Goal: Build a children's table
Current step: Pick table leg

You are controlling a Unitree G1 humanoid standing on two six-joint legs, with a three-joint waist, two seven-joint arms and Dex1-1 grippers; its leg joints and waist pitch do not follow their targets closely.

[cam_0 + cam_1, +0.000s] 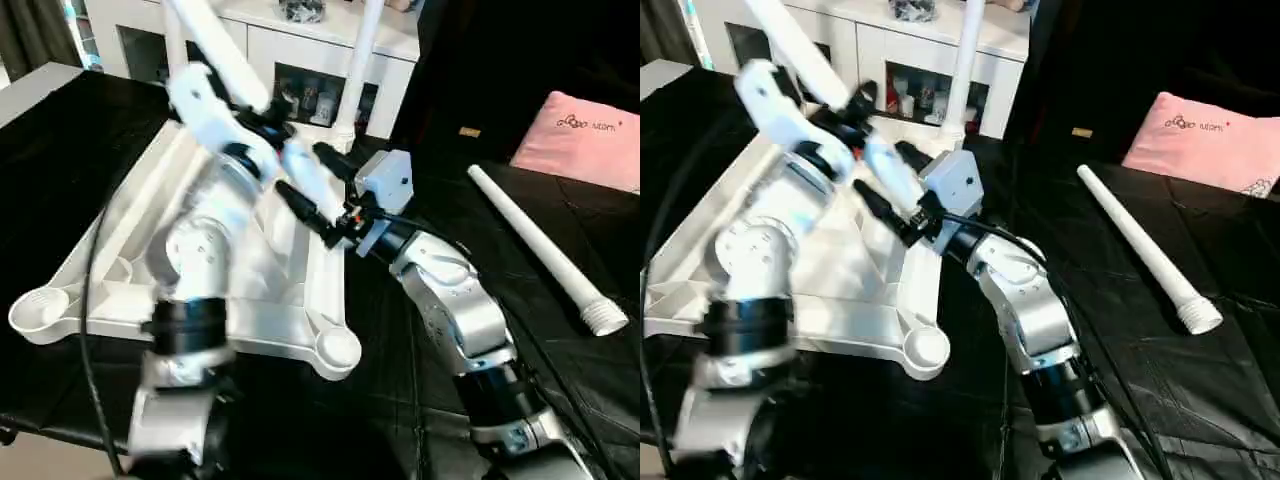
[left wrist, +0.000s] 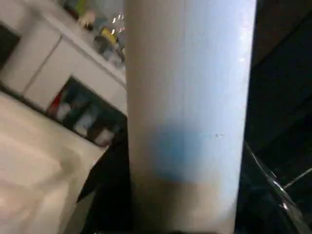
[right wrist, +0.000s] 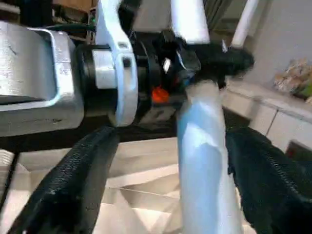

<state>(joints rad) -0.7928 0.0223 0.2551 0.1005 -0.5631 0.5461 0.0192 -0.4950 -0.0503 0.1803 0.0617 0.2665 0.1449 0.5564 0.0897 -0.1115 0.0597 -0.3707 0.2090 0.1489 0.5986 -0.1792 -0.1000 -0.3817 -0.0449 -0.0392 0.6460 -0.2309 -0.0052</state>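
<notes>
Silver forearms fill the foreground. Left gripper is clamped on a white leg, held aslant above the upturned tabletop. Right gripper stands spread around that leg's lower part, not pinching. Two legs already stand in the far sockets; another lies on the black table. Next, the held leg's end needs seating in a free corner socket.

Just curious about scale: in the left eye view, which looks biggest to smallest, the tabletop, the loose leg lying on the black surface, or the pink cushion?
1. Tabletop
2. Loose leg
3. Pink cushion, cut off by the picture's edge, so its rank against the leg is unsure.
</notes>
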